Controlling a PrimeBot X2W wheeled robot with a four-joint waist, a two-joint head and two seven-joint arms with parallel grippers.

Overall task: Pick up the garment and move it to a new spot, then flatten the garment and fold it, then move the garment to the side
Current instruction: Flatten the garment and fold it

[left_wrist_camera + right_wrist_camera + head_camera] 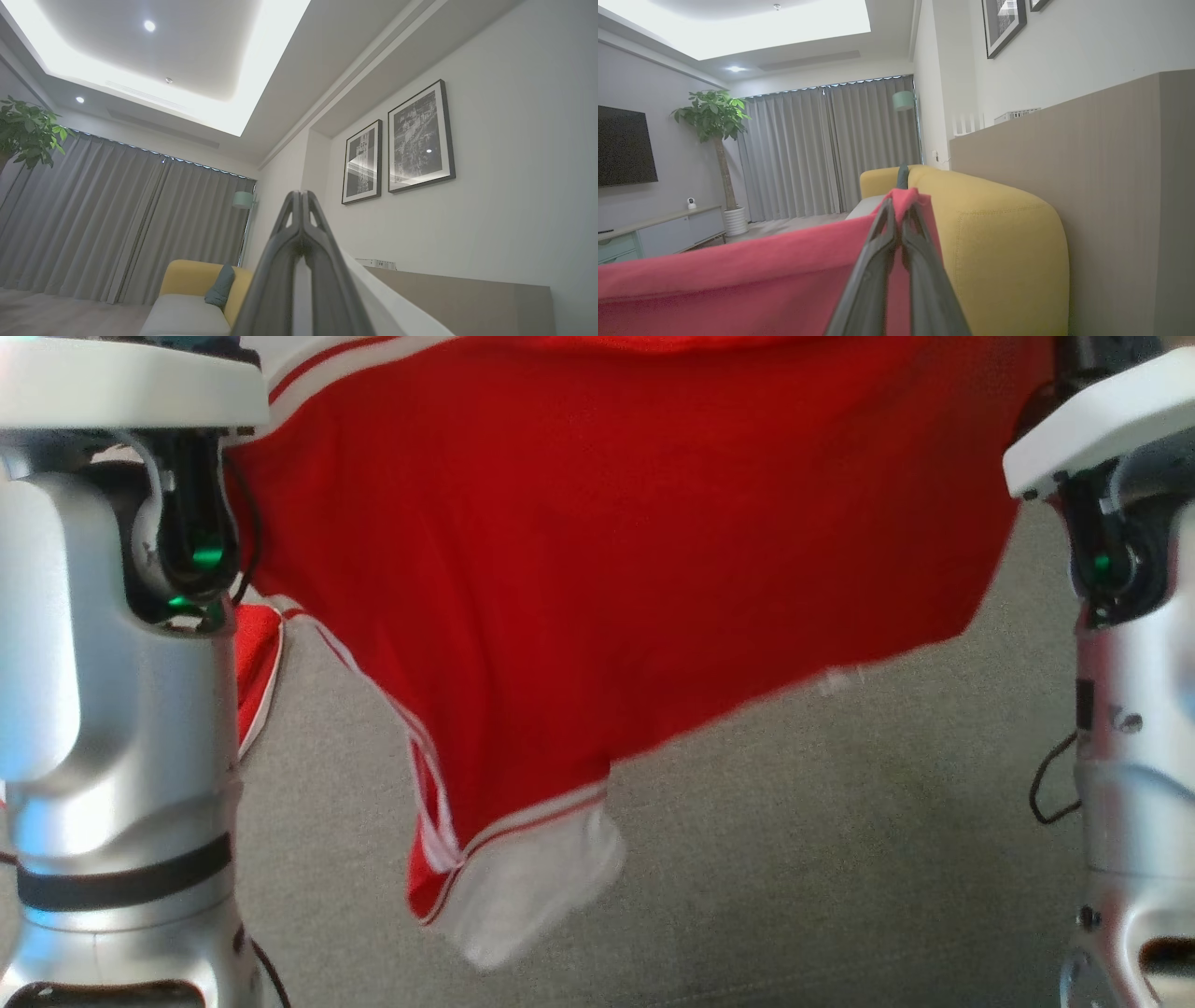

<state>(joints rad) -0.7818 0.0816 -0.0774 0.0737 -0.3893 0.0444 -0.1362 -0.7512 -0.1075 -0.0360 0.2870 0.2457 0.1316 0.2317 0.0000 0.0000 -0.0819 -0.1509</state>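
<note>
In the right wrist view, the right fingers (893,228) are pressed together on the red garment (738,275). A fold of red cloth pokes up past their tips at 12 o'clock, and the rest stretches away taut toward 9 o'clock. In the left wrist view, the left fingers (306,198) are also closed, tip against tip. A strip of white trim (392,308) shows in the slit between them low down and runs off toward 5 o'clock, so we take them to be pinching the garment's white edge.

In the head view, the cloth hangs in the air as one sheet between the left forearm (103,709) at 9 o'clock and the right forearm (1134,756) at 3 o'clock. It spreads across the top from 10 to 2 o'clock. Its lowest corner, with a blurred white cuff (532,887), sags toward 6 o'clock over a grey woven surface (840,859).

The wrist views show the room beyond the cloth. The right one shows a yellow sofa (999,242) at 4 o'clock, grey curtains (822,149) and a potted tree (714,116). The left one, tilted up, shows the lit ceiling (154,60) and two framed prints (397,144) at 2 o'clock.
</note>
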